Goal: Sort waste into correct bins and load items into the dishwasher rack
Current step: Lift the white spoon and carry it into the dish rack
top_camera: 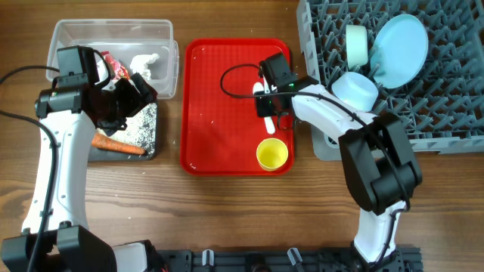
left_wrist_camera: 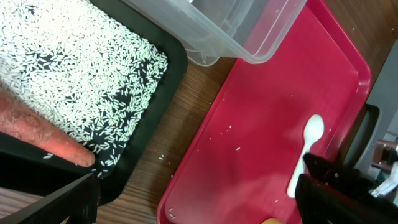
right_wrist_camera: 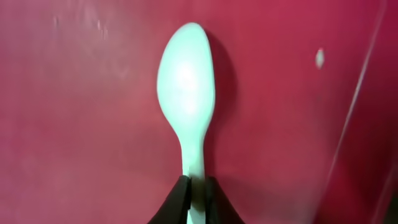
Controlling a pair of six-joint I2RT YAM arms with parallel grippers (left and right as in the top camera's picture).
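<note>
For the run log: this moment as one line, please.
right gripper: jaws shut on white spoon | white spoon: on red tray | left gripper: jaws open, empty | yellow cup: on red tray

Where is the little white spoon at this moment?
The white plastic spoon lies on the flat red serving tray, near its right edge in the overhead view, just above the small yellow cup, its handle pinched in the right gripper.

white arm shells (top_camera: 57, 151) with black joints and looping black cables (top_camera: 233, 71); left pincer (left_wrist_camera: 199, 186) and right pincer (right_wrist_camera: 196, 190) black.
</note>
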